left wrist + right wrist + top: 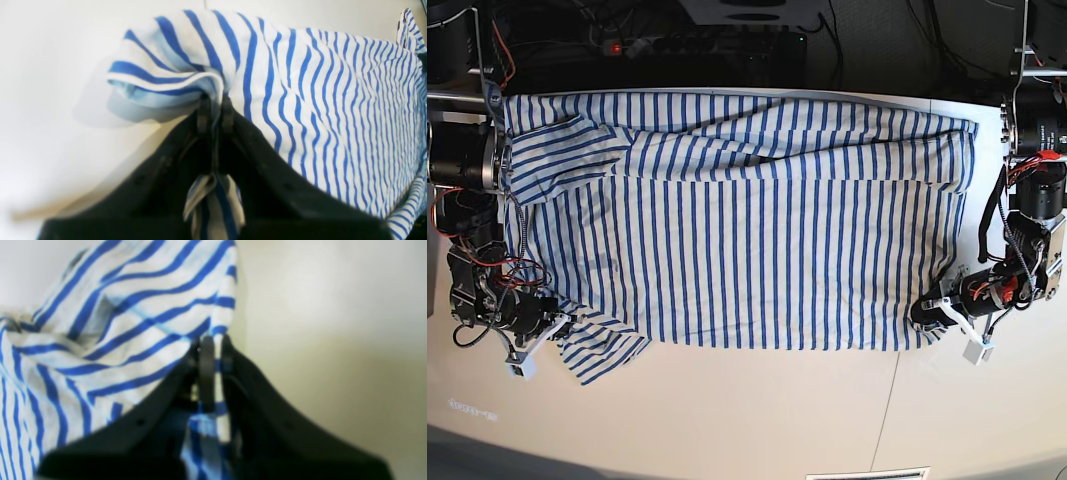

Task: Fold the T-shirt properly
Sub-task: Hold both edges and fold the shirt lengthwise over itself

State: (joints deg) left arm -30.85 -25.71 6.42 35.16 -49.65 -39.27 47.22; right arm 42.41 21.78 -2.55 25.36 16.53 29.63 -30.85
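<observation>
The white T-shirt (747,250) with thin blue stripes lies spread flat across the table, one sleeve folded at the far left. At the base view's right, my left gripper (930,314) is shut on the shirt's near corner. The left wrist view shows its fingertips (215,108) pinching a lifted fold of striped cloth (333,100). At the base view's left, my right gripper (560,325) is shut on the other sleeve's edge. In the right wrist view, cloth (116,323) runs between the closed fingers of that gripper (215,351).
The white table (757,410) stretches bare toward the near edge, with a seam (892,395) running through it. Cables and dark electronics (707,40) line the far edge. Both arm bases (462,160) (1037,130) stand at the shirt's two sides.
</observation>
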